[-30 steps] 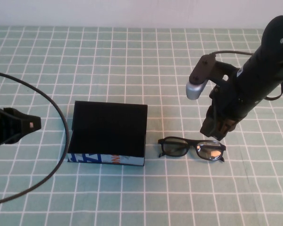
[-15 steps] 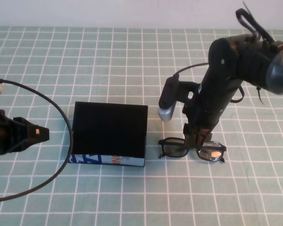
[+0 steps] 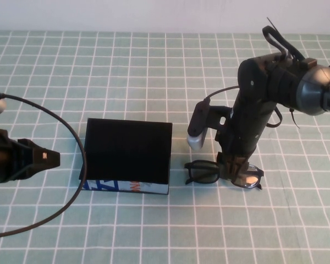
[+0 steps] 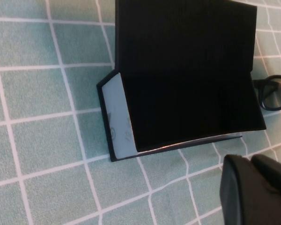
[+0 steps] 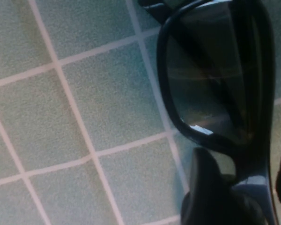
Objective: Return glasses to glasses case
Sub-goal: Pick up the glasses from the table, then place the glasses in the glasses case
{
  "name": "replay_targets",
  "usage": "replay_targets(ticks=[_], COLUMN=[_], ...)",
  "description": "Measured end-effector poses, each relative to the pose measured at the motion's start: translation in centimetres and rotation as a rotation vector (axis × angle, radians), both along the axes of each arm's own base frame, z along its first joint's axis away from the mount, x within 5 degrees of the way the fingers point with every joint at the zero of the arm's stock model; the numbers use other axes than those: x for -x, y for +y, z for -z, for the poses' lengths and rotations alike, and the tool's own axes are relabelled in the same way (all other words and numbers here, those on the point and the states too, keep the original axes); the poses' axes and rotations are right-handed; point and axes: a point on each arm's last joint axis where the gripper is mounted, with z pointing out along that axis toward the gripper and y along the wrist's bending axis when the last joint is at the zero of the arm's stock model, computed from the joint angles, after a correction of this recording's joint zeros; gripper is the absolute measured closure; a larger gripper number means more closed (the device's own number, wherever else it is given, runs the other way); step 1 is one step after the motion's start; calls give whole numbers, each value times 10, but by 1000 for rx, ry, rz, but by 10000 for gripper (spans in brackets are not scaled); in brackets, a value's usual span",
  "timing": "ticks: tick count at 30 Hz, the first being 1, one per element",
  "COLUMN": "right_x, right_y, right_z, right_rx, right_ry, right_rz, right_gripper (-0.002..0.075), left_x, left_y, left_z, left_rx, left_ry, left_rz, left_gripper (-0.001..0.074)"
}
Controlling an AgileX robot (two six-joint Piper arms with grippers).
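Note:
The black-framed glasses (image 3: 201, 172) lie on the green checked cloth, just right of the glasses case (image 3: 126, 151). The case is a black box with its lid standing open and a light printed front side. My right gripper (image 3: 235, 165) is down at the middle of the glasses, open, with its fingers either side of the frame near the bridge. In the right wrist view the gripper (image 5: 241, 187) straddles the frame and one lens (image 5: 210, 79) shows in the upper part of the picture. My left gripper (image 3: 44, 158) is shut and empty, left of the case. The left wrist view shows the case (image 4: 187, 70) and the glasses' end (image 4: 276, 91).
A black cable (image 3: 71, 144) loops from the left arm over the cloth close to the case's left side. The white wall edge runs along the back of the table (image 3: 154, 49).
My right arm has swung left and come down onto the middle of the glasses. My left gripper has crept a little right toward the case. The glasses and case have not moved.

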Motion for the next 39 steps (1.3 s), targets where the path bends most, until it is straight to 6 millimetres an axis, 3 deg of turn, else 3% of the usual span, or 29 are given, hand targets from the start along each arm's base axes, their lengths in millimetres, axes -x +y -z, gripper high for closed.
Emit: replay_targets(ticks=[5,11,24,29,34,39], right_x=[-1,1,3,-4,-14,-5], right_y=[0,0,0,8,25,51], right_z=[3,1,-8,-34,-79,-110], right_rx=[-3,-6,-13,-71,-249,-352], right_ry=[2,24,52,35,-38,-88], right_rz=[5,6,6,6,19,-40], right_gripper=[510,684,720,721,721,721], left_x=[0,1,0,-1,-1,-2], left_y=[0,0,0,0,0,1], left_z=[0,0,0,0,0,0], left_rx=[1,3,3,-3,-4,-10], left_ry=[1,3,1,-4,-6,-12], left_rz=[2,7,7,-2,-4,-14], left_gripper=[733,734,733,733,733,734])
